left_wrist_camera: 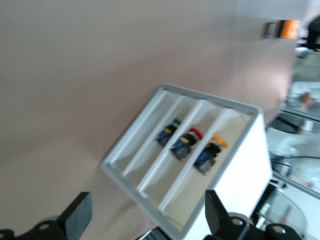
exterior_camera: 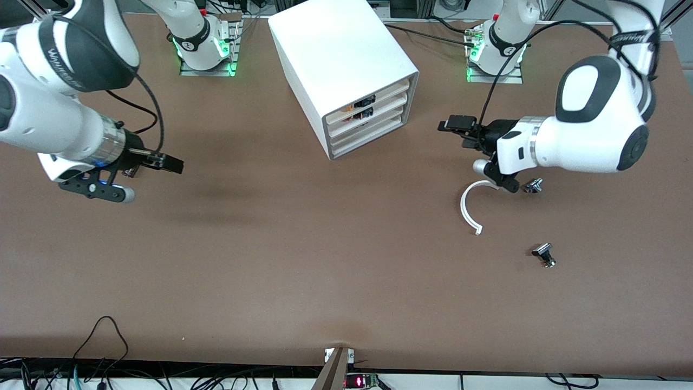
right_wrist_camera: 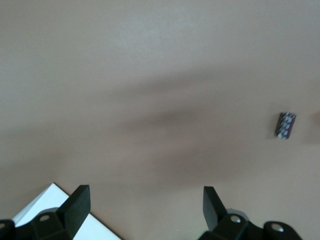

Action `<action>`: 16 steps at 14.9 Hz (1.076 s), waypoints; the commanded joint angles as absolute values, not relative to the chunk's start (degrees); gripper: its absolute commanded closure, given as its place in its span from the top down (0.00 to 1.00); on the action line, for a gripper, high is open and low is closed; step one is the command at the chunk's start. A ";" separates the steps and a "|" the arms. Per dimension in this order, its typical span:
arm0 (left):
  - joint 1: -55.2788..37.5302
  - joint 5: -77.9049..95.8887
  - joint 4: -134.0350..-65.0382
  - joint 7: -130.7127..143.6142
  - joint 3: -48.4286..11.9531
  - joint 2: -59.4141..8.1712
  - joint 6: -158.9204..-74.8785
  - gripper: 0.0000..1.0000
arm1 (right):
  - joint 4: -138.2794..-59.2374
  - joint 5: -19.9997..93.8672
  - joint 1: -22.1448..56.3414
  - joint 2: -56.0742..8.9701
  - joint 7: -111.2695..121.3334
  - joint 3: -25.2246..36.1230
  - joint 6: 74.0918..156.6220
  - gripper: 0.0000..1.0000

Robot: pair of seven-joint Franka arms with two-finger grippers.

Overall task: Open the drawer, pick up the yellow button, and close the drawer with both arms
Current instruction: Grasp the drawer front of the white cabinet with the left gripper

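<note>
Well apart, button (left_wrist_camera: pixel 212 150) in closed drawer (exterior_camera: pixel 368 101); left tool (exterior_camera: pixel 460 128) spread.

button (left_wrist_camera: pixel 210 151) blurred in the drawer (left_wrist_camera: pixel 200 165)

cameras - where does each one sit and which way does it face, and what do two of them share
Front view: high across the table, facing both bases; shows both arms, left gripper, right gripper.
Left wrist view: on the left wrist, facing the cabinet's drawer fronts; own fingertips show.
Right wrist view: looks at the table; own fingertips show.
Shared: cabinet, front and left wrist.
</note>
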State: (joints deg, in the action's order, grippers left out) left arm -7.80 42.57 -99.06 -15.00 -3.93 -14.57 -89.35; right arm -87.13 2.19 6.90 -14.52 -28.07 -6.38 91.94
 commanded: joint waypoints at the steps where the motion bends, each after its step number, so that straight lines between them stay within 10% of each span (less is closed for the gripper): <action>1: -7.82 50.42 -102.02 -23.01 -3.69 -16.17 -90.09 0.99 | -87.89 2.90 9.40 -15.03 -34.70 -6.33 92.99 1.00; 16: -7.82 71.98 -122.08 -54.93 -7.11 -21.88 -86.06 0.78 | -85.87 3.16 19.60 -19.25 -55.89 -6.33 97.38 1.00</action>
State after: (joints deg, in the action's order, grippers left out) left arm -8.30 70.03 -119.87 -52.41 -6.36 -23.02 -88.24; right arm -87.19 2.32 18.46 -18.67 -53.54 -6.64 97.31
